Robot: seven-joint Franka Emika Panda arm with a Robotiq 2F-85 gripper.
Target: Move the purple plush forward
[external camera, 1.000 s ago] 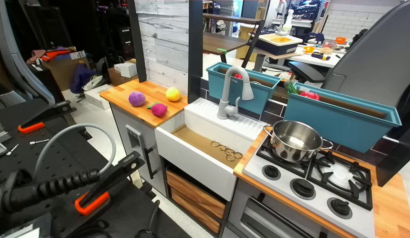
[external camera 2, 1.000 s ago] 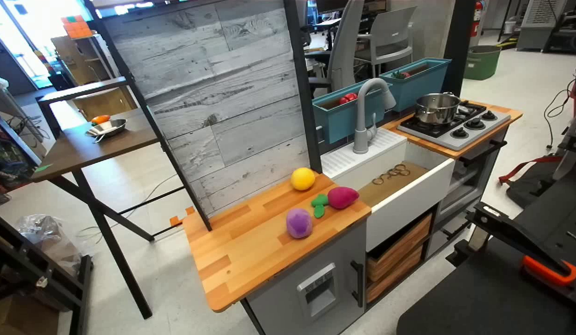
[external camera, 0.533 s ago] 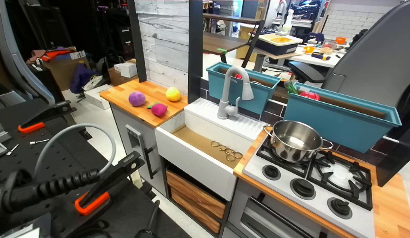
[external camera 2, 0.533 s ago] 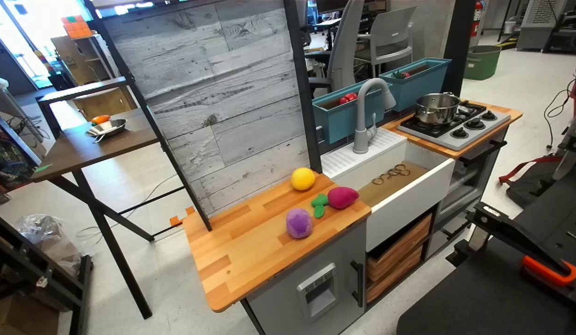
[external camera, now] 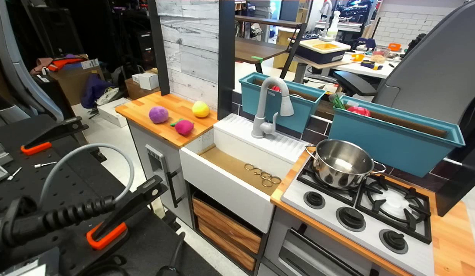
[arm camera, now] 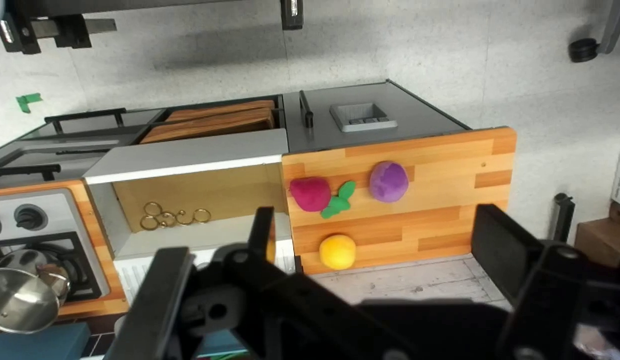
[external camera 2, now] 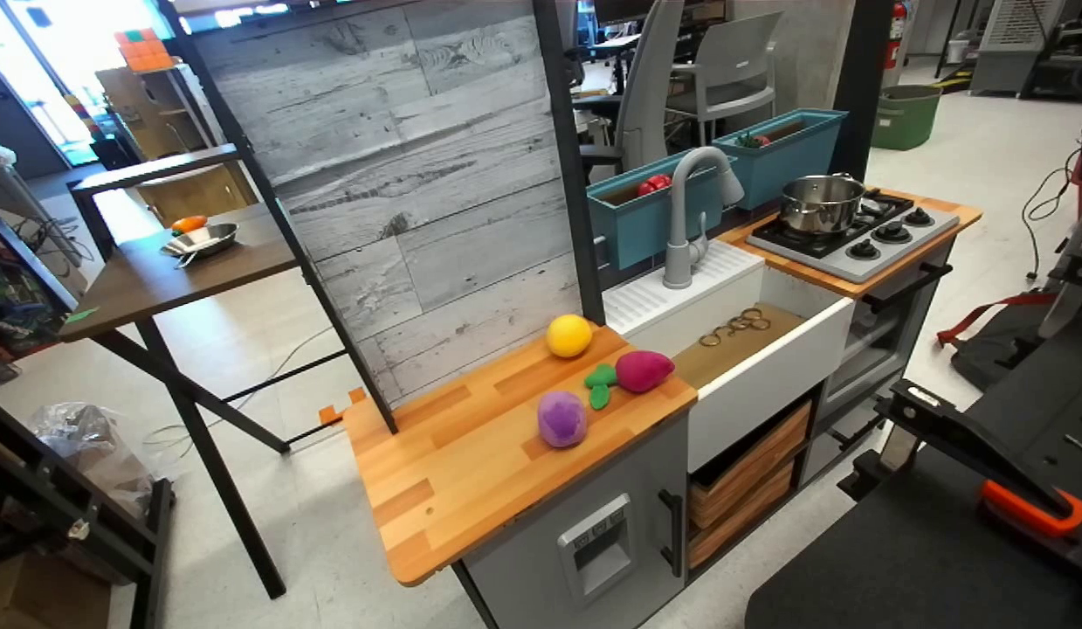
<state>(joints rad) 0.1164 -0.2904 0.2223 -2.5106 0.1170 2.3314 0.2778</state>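
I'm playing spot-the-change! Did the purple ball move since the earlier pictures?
No. In both exterior views, the purple ball sits in the same spot on the counter, no nearer to or farther from its edges.

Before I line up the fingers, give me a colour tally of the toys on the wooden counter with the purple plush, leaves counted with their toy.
Purple: 1, the purple plush
Magenta: 1, the pointed toy with green leaves
Yellow: 1, the yellow ball
Total: 3
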